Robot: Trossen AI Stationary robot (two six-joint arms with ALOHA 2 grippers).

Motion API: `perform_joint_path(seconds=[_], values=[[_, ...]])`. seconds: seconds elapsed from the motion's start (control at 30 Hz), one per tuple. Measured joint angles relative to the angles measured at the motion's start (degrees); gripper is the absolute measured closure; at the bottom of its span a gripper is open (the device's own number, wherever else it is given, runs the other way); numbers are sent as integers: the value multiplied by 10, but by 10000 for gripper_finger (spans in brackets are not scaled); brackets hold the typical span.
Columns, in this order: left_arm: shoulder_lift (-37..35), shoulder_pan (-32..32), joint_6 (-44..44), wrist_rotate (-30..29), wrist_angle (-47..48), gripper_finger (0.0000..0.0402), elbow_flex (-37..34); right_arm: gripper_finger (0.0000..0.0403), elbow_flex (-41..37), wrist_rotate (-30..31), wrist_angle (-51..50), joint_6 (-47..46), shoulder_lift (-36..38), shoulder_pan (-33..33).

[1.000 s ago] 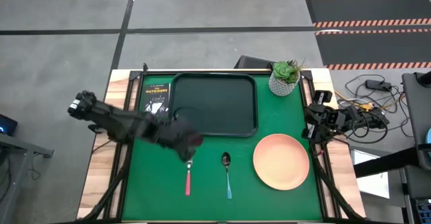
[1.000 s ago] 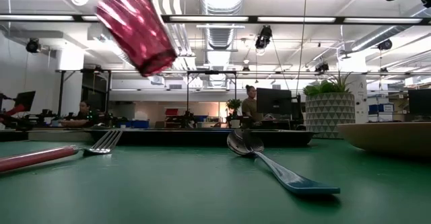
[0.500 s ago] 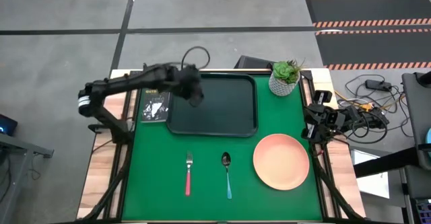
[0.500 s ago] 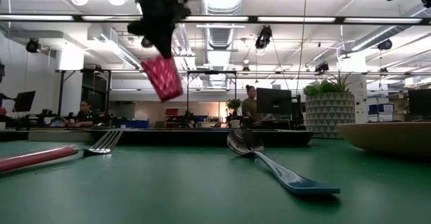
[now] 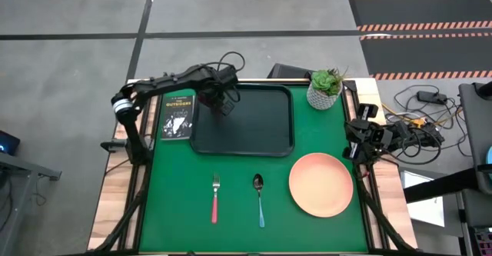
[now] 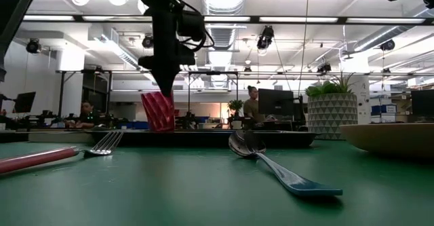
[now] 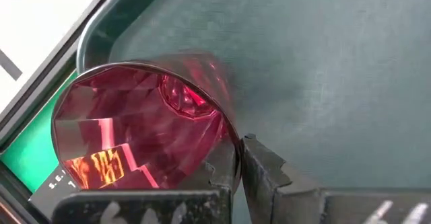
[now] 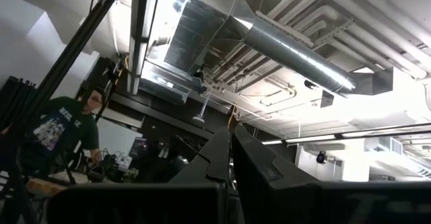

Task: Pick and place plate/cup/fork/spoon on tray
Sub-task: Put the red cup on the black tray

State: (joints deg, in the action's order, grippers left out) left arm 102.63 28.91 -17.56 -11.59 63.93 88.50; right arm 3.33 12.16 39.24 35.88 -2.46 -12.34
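My left gripper (image 5: 224, 104) is shut on the dark red cup (image 6: 158, 110) over the far left corner of the dark tray (image 5: 257, 137). In the low view the cup's base is at the tray's rim; I cannot tell whether it touches. The peach plate (image 5: 321, 184), the pink-handled fork (image 5: 215, 200) and the blue-handled spoon (image 5: 259, 201) lie on the green mat near the front. My right gripper (image 5: 361, 138) is shut and empty at the table's right edge. My left gripper holds the cup by one side of its rim (image 7: 229, 140). One finger (image 7: 269, 177) is outside the wall, and the other seems to be inside. The fingers come from above, pointing down. The cup hangs below them, mouth up and slightly tilted.
A black book (image 5: 177, 118) lies just left of the tray. A white pot with a green plant (image 5: 325, 89) stands at the tray's far right corner. People sit at desks in the room behind the table.
My left gripper has carried the cup from above the fork toward the table's far edge, to the tray's far left corner, and has come down. The cup, steeply tipped before, now hangs nearly upright and low over the tray.
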Motion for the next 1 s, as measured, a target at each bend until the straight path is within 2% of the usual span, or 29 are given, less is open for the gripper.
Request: perform_joint_path(seconds=[0.37,0.7,1.0], values=[[4,4,5,-5,0,399,0,394,0,0,0,-2,0,0],[4,18,5,-7,-1,350,0,394,0,0,0,-3,0,0],[4,19,14,-11,-5,331,0,394,0,0,0,-3,0,0]])
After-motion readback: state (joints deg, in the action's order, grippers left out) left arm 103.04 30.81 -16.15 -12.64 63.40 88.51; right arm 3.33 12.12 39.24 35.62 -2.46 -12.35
